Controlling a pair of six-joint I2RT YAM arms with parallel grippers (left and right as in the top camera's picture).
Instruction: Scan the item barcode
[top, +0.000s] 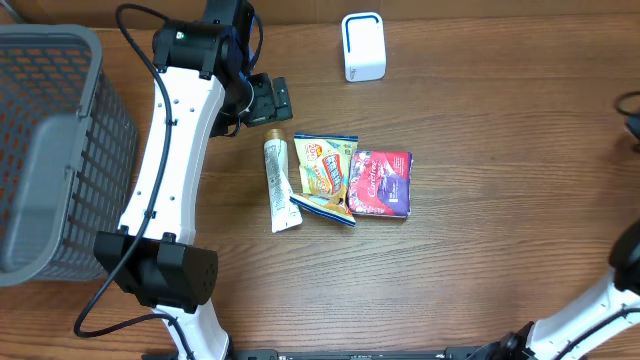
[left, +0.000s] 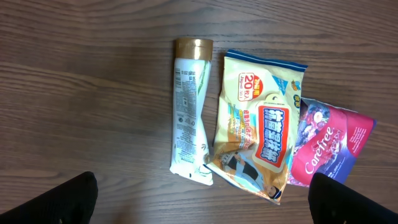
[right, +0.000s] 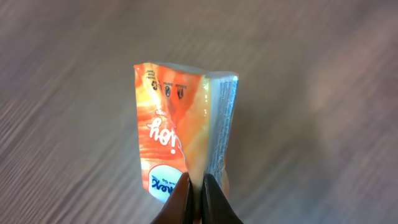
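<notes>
right claw (right: 199, 194): pinched tight on the orange pack (right: 183, 124), fingertips closed over its near edge
orange pack: sticks straight out from the right claw; one printed face and a silvery side are turned to the wrist camera, with the table (right: 323, 74) blurred behind
barcode: we can't make one out on the faces shown
right claw vs scanner: the claw is outside the overhead view, so we can't tell how far the pack is from the scanner (top: 363, 46)
left claw (top: 270, 100): fingers spread fully, holding nothing
under left claw: tube (left: 189, 112), yellow pack (left: 261, 124) and purple pack (left: 326, 143) lie flat in a row, framed between its two fingers (left: 62, 202)
tube: gold cap end is nearest the left claw; crimped end touches the yellow pack's corner
yellow pack: between tube and purple pack, its edge lying over the purple pack's edge
scanner: white, upright, off to the left claw's right, well apart from it and from the row
basket (top: 112, 130): grey mesh, off to the left claw's left; we see only mesh walls and floor in it
in the way: the left arm runs along the basket's side, between the basket and the row of items
</notes>
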